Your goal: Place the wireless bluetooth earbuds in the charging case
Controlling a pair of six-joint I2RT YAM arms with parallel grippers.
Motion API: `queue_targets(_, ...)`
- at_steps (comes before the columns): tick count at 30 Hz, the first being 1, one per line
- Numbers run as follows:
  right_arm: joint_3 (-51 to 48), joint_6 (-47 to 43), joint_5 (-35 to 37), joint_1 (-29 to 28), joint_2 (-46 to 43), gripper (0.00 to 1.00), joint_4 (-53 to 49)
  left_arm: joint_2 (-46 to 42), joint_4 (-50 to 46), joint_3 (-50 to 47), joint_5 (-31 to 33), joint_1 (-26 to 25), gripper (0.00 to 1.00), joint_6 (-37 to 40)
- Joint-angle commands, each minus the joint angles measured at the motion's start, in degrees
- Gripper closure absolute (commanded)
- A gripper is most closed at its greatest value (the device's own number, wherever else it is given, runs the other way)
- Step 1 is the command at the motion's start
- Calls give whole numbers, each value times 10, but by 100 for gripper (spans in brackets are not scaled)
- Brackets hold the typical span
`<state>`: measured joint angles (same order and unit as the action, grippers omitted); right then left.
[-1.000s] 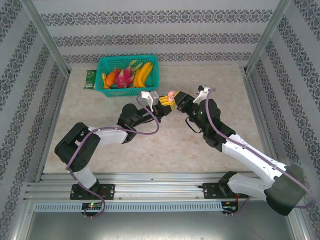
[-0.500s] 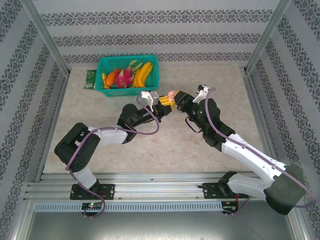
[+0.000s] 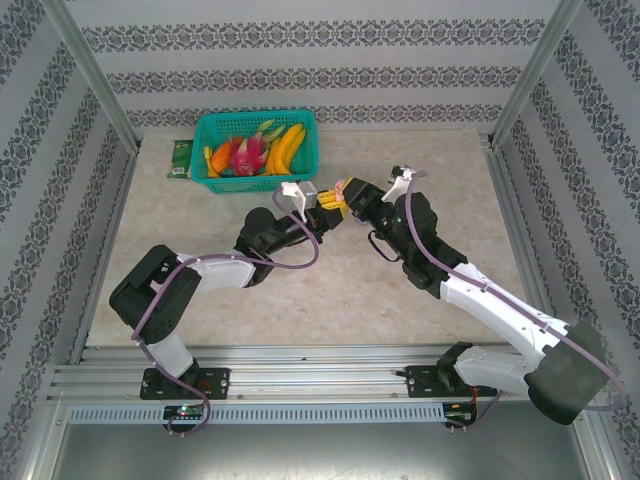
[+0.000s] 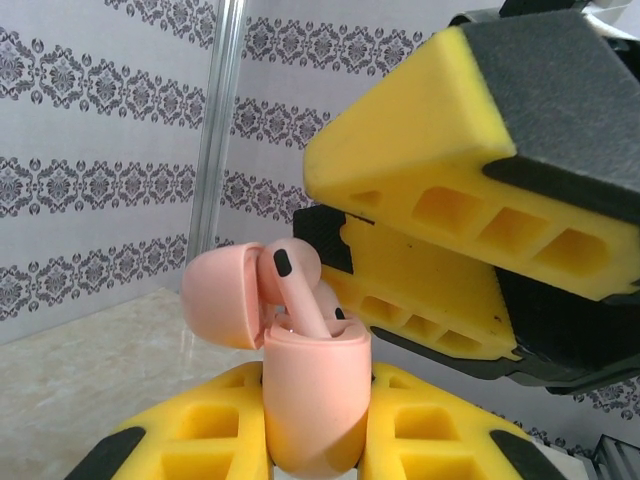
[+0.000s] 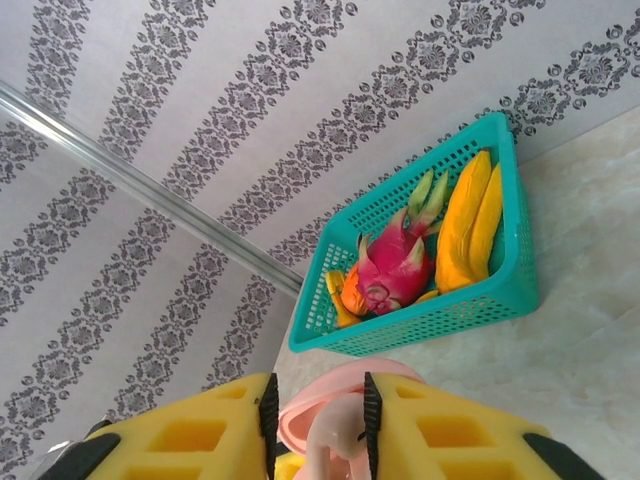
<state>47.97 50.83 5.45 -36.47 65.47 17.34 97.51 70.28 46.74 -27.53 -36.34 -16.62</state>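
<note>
Far left: I see a flat green item [image 3: 180, 158] lying on the table [image 3: 330, 300], touching the left side of the basket; I cannot tell what it is.
Basket: a teal mesh basket [image 3: 255, 172] stands at the back of the table, left of centre. It holds a pink dragon fruit [image 5: 385, 270], yellow bananas [image 5: 470, 225] and a small orange piece I cannot name.
Left arm: it reaches from its base toward the middle of the table, and the left gripper [image 3: 324, 207] is lifted off the surface, just right of the basket.
Left jaws: pressed onto the pink charging case [image 4: 315, 400], one yellow finger on each side of its lower body, holding it upright.
Case lid: the lid [image 4: 225, 300] is hinged open and tipped back to the left in my left wrist view.
Earbud: one pale pink earbud [image 4: 303, 305] stands in the open mouth of the case, stem down and head up, with a small black dot on the head.
Right gripper: the right gripper [image 5: 318, 405] meets the left one tip to tip, directly over the case.
Right jaws: parted a little around the earbud. My right wrist view shows a gap between the bud and one pad; whether the other pad touches it I cannot tell.
Right arm: it stretches from its base at the near right edge diagonally in to the centre.
</note>
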Motion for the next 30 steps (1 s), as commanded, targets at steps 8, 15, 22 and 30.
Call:
queue_targets(8, 7, -6, -23, 5, 9, 53, -42, 16, 72, -3, -1, -17, 100, -9)
queue_targets(15, 7, -9, -28, 13, -23, 49, -76, 25, 84, -35, -3, -17, 100, 10)
queue_targets(22, 6, -28, -45, 16, -53, 49, -171, 18, 76, -86, -6, -17, 100, 42)
queue_targets(30, -13, -37, -87, 15, -23, 52, -218, 2, 41, -113, -22, -17, 100, 74)
